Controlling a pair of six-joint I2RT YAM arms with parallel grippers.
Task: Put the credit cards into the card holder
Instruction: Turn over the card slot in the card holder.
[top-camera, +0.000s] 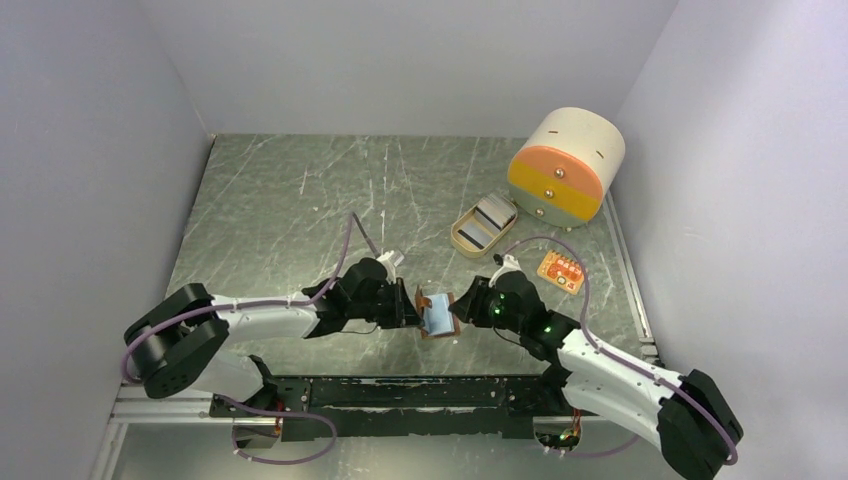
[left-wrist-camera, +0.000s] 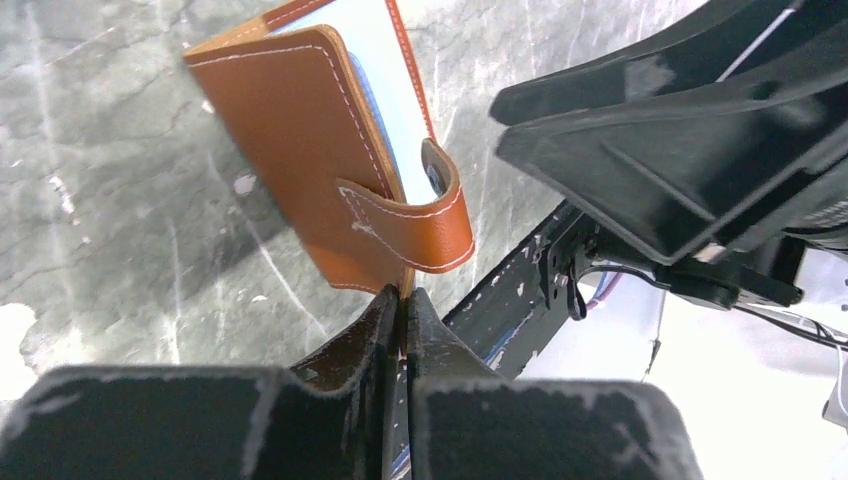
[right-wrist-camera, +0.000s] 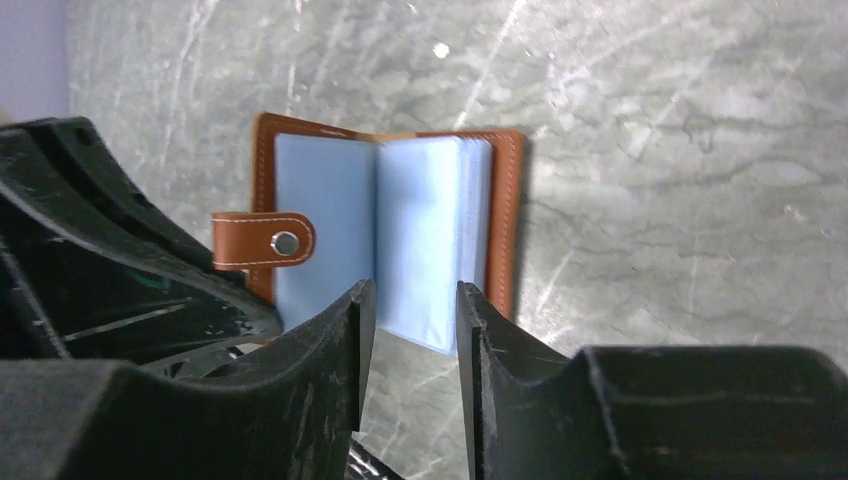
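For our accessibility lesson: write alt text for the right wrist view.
An open brown card holder with pale blue sleeves, seen against a grey marbled table. The right arm's black fingers stand apart at its lower edge.

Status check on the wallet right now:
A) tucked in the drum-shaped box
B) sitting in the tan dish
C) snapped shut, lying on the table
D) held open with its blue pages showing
D: the left hand pinches the wallet by its edge, and the blue pages are spread open in front of the right hand, whose fingers stand apart.
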